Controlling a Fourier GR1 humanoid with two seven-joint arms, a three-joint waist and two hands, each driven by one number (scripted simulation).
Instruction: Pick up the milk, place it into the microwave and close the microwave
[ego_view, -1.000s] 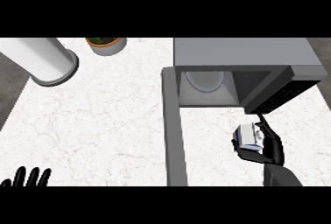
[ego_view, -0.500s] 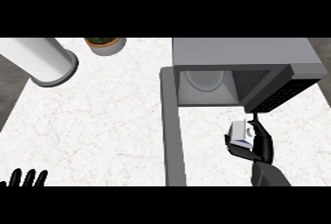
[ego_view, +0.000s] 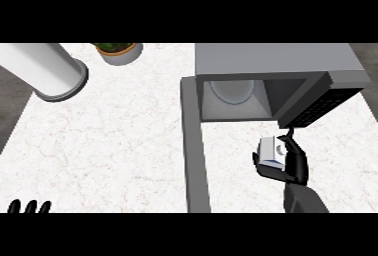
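The robot's right hand (ego_view: 292, 169) is clenched round a small white milk carton (ego_view: 270, 151) over the right side of the marble tabletop (ego_view: 111, 145). Its black fingers curl along the carton's right side, the thumb hooks under its near end, and one finger points toward the microwave (ego_view: 277, 60). The carton lies against the palm, tilted, with a blue-marked face turned up. It sits just in front of the microwave's opening and outside it. Whether it rests on the tabletop or is lifted cannot be told from this angle. The microwave stands at the far right corner of the tabletop with its door (ego_view: 195, 155) swung wide open, a grey strip reaching toward the near edge on the carton's left. Inside the cavity only a pale round turntable plate (ego_view: 232, 92) shows. The dark control panel (ego_view: 323, 106) lies just beyond the raised finger. The left hand (ego_view: 29, 207) rests at the near left corner, fingers straight and holding nothing. Along the far edge stand a white cylinder (ego_view: 46, 70) at the left corner and a potted plant (ego_view: 118, 50) beside it.
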